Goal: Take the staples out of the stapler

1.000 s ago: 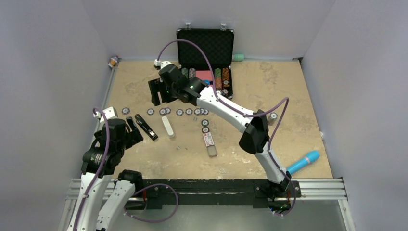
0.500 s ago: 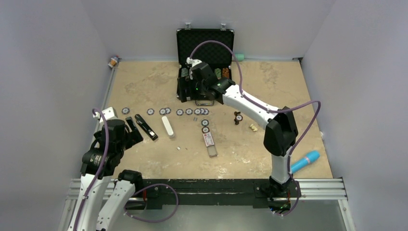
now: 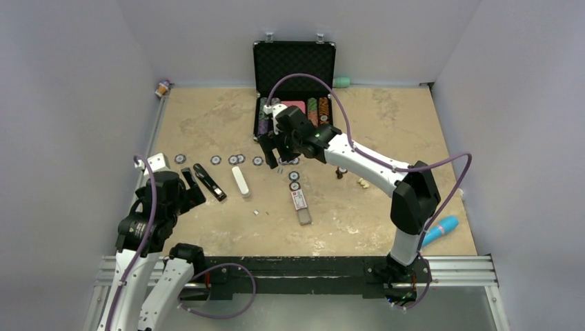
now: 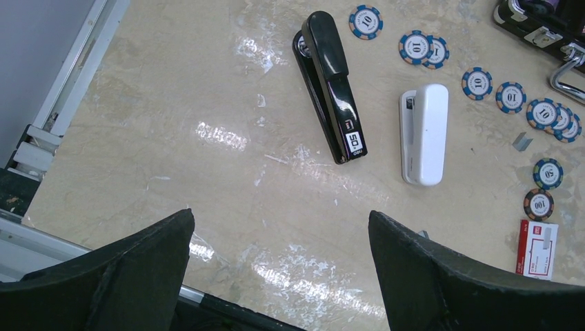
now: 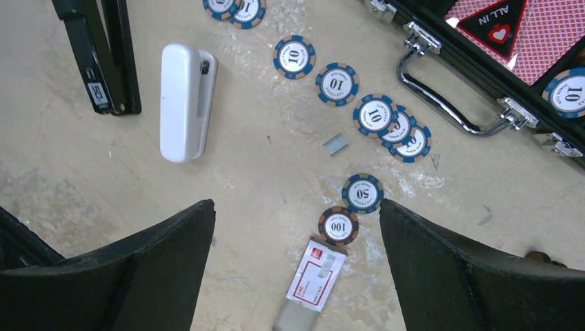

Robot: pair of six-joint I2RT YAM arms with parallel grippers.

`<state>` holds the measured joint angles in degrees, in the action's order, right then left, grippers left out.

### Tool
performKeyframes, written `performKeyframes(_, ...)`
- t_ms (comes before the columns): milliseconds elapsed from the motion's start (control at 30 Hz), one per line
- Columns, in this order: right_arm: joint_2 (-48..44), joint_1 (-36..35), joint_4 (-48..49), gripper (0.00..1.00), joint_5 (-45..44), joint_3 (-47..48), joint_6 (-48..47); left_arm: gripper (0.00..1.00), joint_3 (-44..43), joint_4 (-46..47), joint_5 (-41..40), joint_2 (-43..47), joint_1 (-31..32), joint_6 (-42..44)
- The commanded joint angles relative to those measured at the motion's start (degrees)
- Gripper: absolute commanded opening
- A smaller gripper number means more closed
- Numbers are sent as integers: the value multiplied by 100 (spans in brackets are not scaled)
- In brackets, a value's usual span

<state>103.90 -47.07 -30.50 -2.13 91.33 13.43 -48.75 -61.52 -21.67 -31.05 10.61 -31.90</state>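
Left jaws: spread wide, empty. Stapler (image 4: 333,89) flat on counter (image 4: 172,138), ahead of left jaws, untouched. White stapler (image 4: 423,134) just beside it, apart, toward right finger. Right jaws: spread wide, empty, above poker chips (image 5: 363,193). Staples (image 5: 336,144): short strip ahead of right jaws, beside chips. Staple box (image 5: 316,274) between right fingers. Case handle (image 5: 441,96) ahead-right.

Bare table (image 4: 172,138) lies open to the left of the stapler (image 4: 333,89) and on its near side. To its right the white block (image 4: 423,132) lies near, with a narrow lane between them. Chips (image 4: 416,47) lie past both far ends. The staples (image 5: 336,144) sit just beside a chip cluster and seem free on their left.
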Motion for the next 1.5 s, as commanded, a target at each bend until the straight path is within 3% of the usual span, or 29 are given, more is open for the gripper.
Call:
performKeyframes(0, -288, -253, -90, 91, -164, -134, -441, 100, 64, 244, 27, 50, -33, 114)
performKeyframes(467, -186, -785, -259, 88, -42, -239, -149, 100, 93, 245, 72, 64, -33, 84)
performKeyframes(1467, 1137, -1845, -510, 74, 119, 402, 310, 100, 111, 231, 60, 50, -28, 48)
